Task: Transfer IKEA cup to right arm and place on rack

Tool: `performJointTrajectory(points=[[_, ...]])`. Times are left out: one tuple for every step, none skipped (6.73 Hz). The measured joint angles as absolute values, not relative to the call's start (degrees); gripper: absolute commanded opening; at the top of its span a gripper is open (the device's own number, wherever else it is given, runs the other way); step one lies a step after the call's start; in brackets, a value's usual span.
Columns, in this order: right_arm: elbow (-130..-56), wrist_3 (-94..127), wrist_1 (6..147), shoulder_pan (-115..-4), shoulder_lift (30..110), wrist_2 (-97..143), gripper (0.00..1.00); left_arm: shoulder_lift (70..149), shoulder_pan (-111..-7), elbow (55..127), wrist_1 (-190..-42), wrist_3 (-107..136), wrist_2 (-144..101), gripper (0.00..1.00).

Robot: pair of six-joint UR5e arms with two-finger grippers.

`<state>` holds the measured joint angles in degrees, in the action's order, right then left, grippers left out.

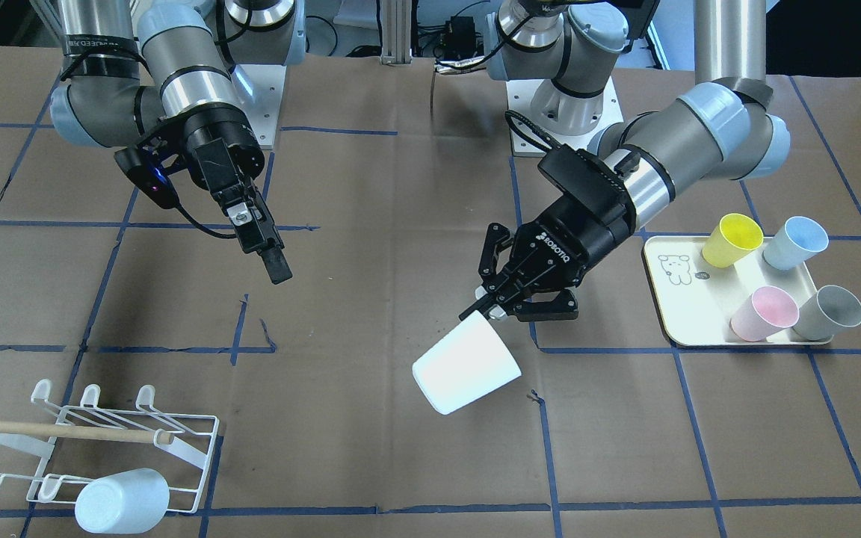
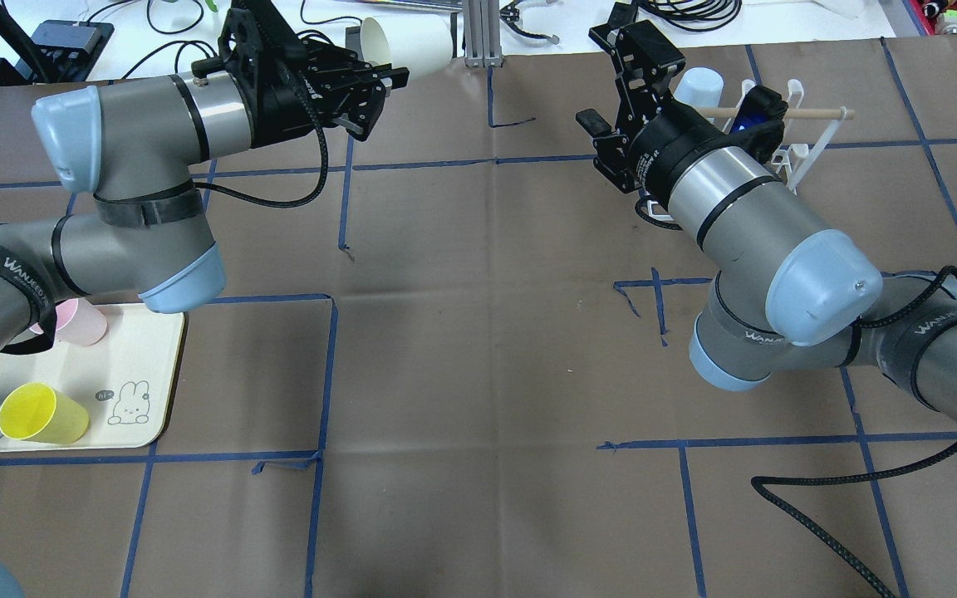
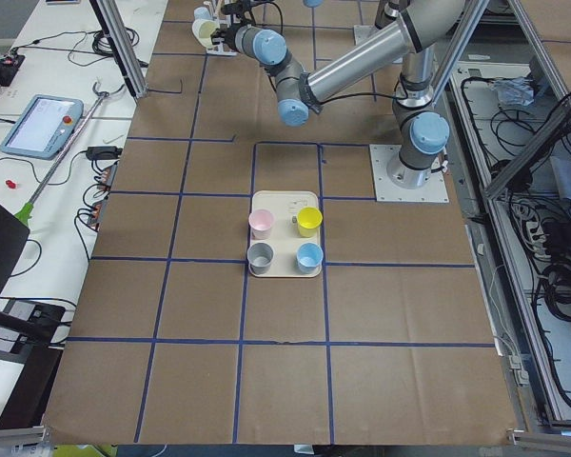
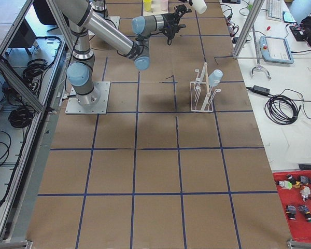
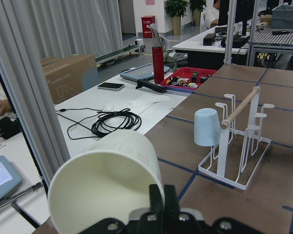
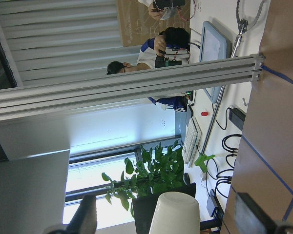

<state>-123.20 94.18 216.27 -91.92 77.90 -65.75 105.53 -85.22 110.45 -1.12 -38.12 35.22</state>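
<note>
White cup [image 1: 466,366] in left hand [image 1: 492,306], right hand [image 1: 273,261] wide

Brown table [image 1: 371,448] with blue tape lines carries everything. The left arm [image 1: 699,134] reaches over its middle part. The left hand is closed on the rim of the white cup and holds it in the air, tilted, with the mouth toward the wrist. The right arm [image 1: 176,82] is well apart from the cup, and the right hand is spread wide with nothing in it. The rack [image 1: 64,430] stands near the table edge on the right arm's side, with a pale blue cup [image 1: 122,501] upside down on one prong. The tray [image 1: 688,306] holds a yellow cup [image 1: 732,239], a blue cup [image 1: 795,243], a pink cup [image 1: 763,312] and a grey cup [image 1: 828,312].
</note>
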Motion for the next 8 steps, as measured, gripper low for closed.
performJointTrajectory(points=[[-121.8, 94.0, 216.1, -92.1, 76.7, -65.7, 1.00, 105.6, -85.9, 110.6, -0.3, -38.0, 33.6, 0.00], [-120.6, 93.5, 215.9, -92.5, 75.1, -65.1, 1.00, 105.5, -86.1, 110.8, 0.2, -37.9, 31.9, 0.00], [-119.9, 92.5, 215.7, -93.1, 73.7, -63.8, 1.00, 105.4, -86.2, 110.9, 0.6, -37.9, 30.9, 0.00], [-119.5, 91.6, 215.6, -93.7, 73.0, -62.8, 1.00, 105.5, -86.2, 111.0, 0.9, -37.9, 30.6, 0.00], [-118.8, 91.3, 215.5, -94.2, 72.5, -62.4, 1.00, 105.6, -86.2, 111.1, 1.4, -37.9, 30.5, 0.00], [-118.3, 91.4, 215.3, -94.7, 71.8, -62.3, 1.00, 105.9, -86.2, 111.1, 1.8, -37.9, 30.4, 0.00], [-117.3, 91.7, 215.3, -95.5, 70.7, -62.4, 1.00, 106.0, -86.3, 111.1, 1.9, -37.8, 30.4, 0.00], [-115.7, 92.2, 215.3, -96.6, 69.6, -62.6, 1.00, 106.1, -86.4, 111.1, 2.0, -37.8, 30.4, 0.00]])
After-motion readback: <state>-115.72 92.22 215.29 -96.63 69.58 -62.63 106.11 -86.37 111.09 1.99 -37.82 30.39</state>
